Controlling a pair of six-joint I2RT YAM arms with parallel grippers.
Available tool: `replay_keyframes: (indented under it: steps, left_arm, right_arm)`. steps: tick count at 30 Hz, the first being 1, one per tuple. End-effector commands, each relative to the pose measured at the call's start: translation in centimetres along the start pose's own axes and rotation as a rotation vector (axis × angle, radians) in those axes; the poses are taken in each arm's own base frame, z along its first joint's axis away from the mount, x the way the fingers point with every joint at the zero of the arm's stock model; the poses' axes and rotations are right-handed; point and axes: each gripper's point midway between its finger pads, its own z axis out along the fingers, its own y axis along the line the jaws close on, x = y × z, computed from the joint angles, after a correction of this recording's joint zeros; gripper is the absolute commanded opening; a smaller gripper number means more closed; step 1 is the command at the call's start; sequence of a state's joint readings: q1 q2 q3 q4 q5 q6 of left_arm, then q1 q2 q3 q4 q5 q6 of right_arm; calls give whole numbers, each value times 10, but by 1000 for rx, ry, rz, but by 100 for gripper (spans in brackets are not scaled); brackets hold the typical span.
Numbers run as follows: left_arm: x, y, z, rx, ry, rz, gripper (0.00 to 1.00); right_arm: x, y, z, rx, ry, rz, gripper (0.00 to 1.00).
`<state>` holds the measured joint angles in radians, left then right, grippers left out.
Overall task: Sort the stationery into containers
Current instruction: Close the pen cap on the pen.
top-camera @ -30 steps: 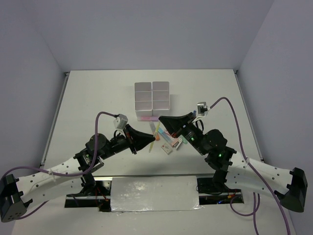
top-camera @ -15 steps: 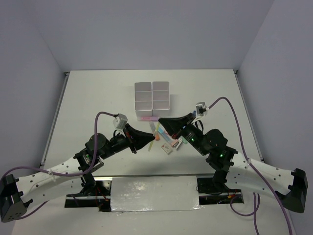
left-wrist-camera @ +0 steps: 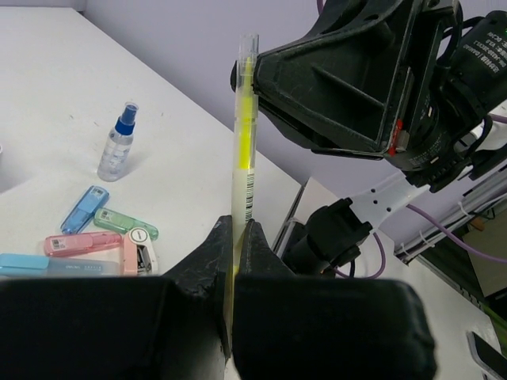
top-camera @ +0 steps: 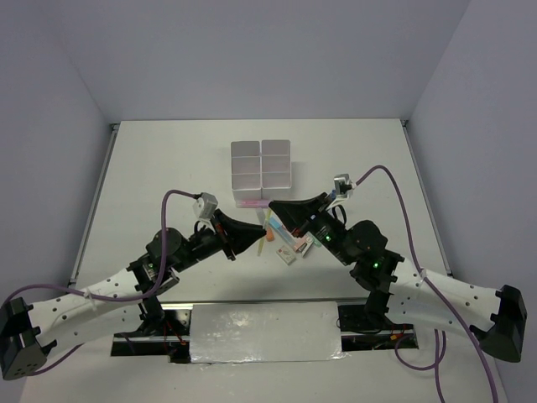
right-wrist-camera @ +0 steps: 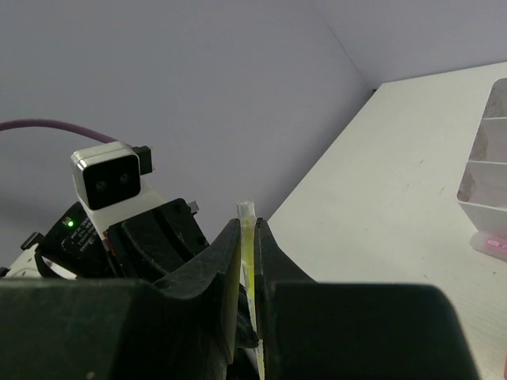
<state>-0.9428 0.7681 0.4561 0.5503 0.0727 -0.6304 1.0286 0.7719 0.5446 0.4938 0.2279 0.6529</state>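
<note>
A thin yellow pen [left-wrist-camera: 245,134] stands between both grippers above the table. My left gripper [left-wrist-camera: 236,226] is shut on its lower part. My right gripper [right-wrist-camera: 248,224] has its fingers pressed on the pen's upper end [right-wrist-camera: 246,210], with the clear cap poking out. In the top view the left gripper [top-camera: 254,238] and the right gripper [top-camera: 273,210] have their tips a little apart along the pen [top-camera: 269,227]. The white six-compartment container [top-camera: 261,163] stands beyond them. A blue-capped bottle [left-wrist-camera: 117,144] and blue [left-wrist-camera: 84,209], green [left-wrist-camera: 125,223] and pink [left-wrist-camera: 71,244] markers lie on the table.
A pink item [top-camera: 252,203] lies against the container's near side. A light blue piece [left-wrist-camera: 24,263] and a white-and-pink piece [left-wrist-camera: 139,249] lie among the markers under the right arm. Grey walls close the table at the back and sides.
My left gripper has barely moved. The right gripper has shifted slightly left onto the pen's top.
</note>
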Motion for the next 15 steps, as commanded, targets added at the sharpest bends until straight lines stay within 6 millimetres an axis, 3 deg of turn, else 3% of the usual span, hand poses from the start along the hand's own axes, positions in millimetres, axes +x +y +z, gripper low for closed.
replay_keyframes:
  steps: [1,8,10,11,15]
  left_arm:
    - [-67,-27,6,63,-211,44,0]
    - [-75,-28,5,47,-225,77,0]
    - [-73,-27,5,47,-212,93,0]
    - [-71,-26,5,47,-206,107,0]
    - [-58,-21,6,43,-166,133,0]
  right_arm:
    - [21,4,1,-24,84,-28,0]
    - [38,-4,-1,-14,125,-66,3]
    - [35,3,-3,-49,121,-72,9]
    - [32,6,-4,-62,114,-78,18]
    - [23,17,-5,-94,109,-97,27]
